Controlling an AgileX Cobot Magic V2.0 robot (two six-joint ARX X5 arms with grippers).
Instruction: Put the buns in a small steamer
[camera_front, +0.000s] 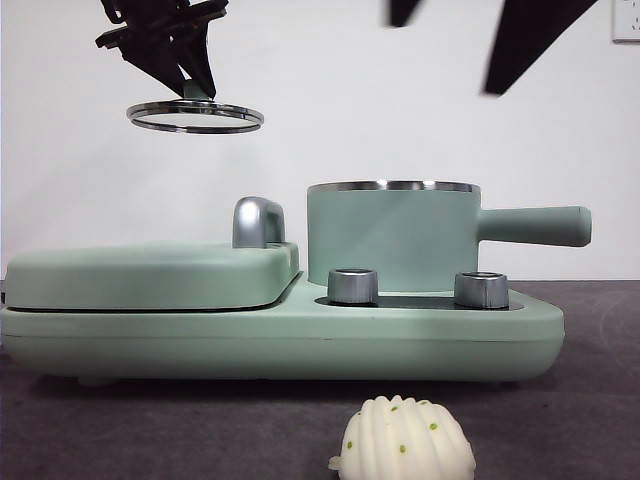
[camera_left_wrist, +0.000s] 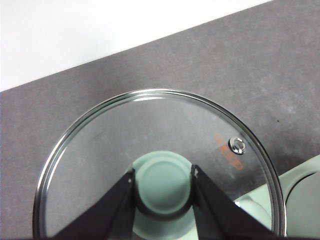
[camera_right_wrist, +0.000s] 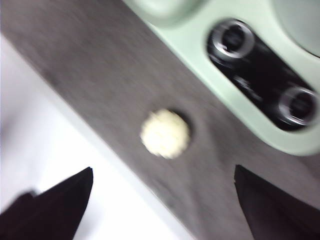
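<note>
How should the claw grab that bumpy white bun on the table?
Probably from above, one jaw down each side of the bun at its widest part. It is a ridged dome sitting flat on the table with bare space around it, and the open right claw is above it. Squeeze gently; it looks soft.

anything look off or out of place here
Nothing is damaged or spilled. The lid hangs in the air, held by its knob in the left gripper, so the small steamer stands open. One ridged bun lies on the table, below the open right gripper.
</note>
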